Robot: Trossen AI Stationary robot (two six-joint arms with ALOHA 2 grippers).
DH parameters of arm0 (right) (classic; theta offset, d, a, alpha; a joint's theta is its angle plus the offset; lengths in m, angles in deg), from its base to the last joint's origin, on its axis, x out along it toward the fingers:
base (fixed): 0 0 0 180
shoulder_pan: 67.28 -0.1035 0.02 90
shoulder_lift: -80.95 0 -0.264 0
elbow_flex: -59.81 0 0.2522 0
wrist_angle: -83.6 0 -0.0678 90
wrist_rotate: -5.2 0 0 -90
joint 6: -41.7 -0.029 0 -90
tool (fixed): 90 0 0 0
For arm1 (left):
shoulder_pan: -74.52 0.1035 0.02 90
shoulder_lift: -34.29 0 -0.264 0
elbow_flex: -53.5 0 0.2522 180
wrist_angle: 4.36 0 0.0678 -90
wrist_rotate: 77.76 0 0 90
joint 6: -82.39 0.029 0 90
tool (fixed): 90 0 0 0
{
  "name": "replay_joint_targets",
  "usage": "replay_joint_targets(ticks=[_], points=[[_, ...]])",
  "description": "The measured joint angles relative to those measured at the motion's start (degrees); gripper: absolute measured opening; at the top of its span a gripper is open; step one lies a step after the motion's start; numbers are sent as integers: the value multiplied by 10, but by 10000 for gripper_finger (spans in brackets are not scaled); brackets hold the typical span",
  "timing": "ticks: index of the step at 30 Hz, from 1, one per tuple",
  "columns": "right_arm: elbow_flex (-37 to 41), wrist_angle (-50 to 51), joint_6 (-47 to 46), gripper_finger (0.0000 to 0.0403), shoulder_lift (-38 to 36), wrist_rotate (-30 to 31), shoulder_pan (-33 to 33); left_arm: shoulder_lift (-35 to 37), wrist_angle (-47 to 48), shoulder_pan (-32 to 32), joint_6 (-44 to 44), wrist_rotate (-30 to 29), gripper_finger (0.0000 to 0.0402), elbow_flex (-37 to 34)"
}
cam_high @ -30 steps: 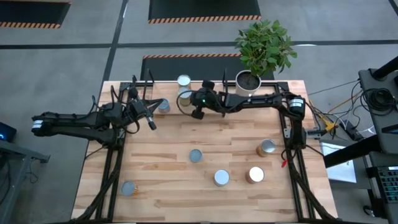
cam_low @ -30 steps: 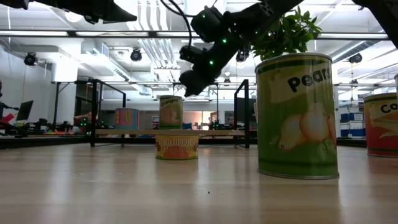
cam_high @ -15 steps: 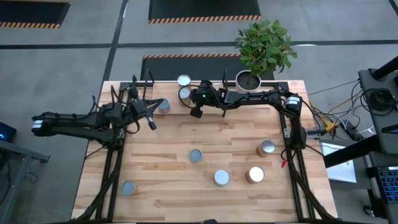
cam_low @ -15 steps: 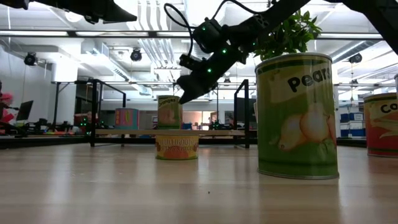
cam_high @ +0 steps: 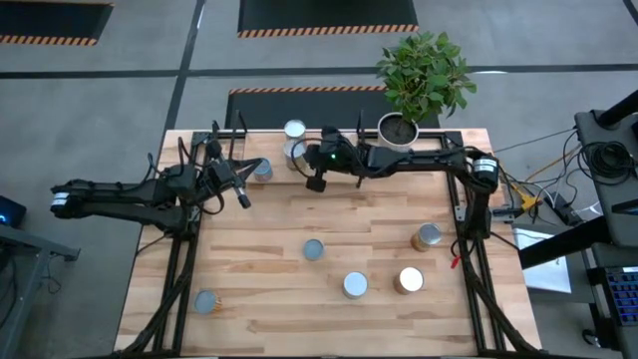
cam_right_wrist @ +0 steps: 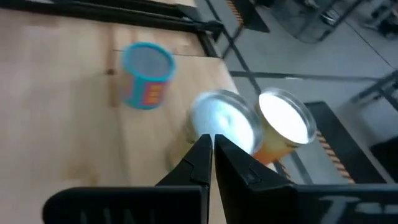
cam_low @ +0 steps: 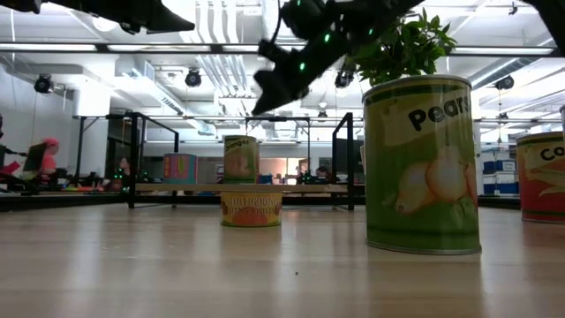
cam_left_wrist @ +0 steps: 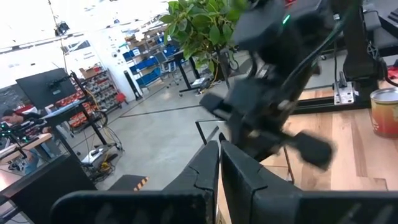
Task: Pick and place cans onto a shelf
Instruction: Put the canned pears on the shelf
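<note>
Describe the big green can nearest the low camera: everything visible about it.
The green can stands upright on the wooden table, closest to the low camera. Its glossy wrapper is green with pale pear-like fruit pictured on it and dark lettering starting "Pear", cut off at the can's curve. Metal rims show at top and bottom. Nothing touches it; plant leaves show behind its top.

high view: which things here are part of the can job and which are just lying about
Part of the job:
- cans, e.g. one loose on the table
- shelf
- right pincer, shut, empty, by the shelf

Lying about:
- plant pot
- cables
</note>
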Motion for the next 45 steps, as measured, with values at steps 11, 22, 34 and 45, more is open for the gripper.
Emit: replay_joint_targets(ticks=[11, 22, 34, 45], points=[[0, 160, -21, 9, -65, -13, -122, -15, -2, 0, -1, 0, 0, 0], [0, 355, -122, 9, -95, -35, -248, -39, 0, 0, -14, 0, 0, 0], [111, 281, -167, 9, -159, -16, -388, -42, -7, -2, -112, 13, 0, 0], [271, 186, -258, 19, -277, 11, -422, -49, -8, -2, -217, 96, 0, 0]])
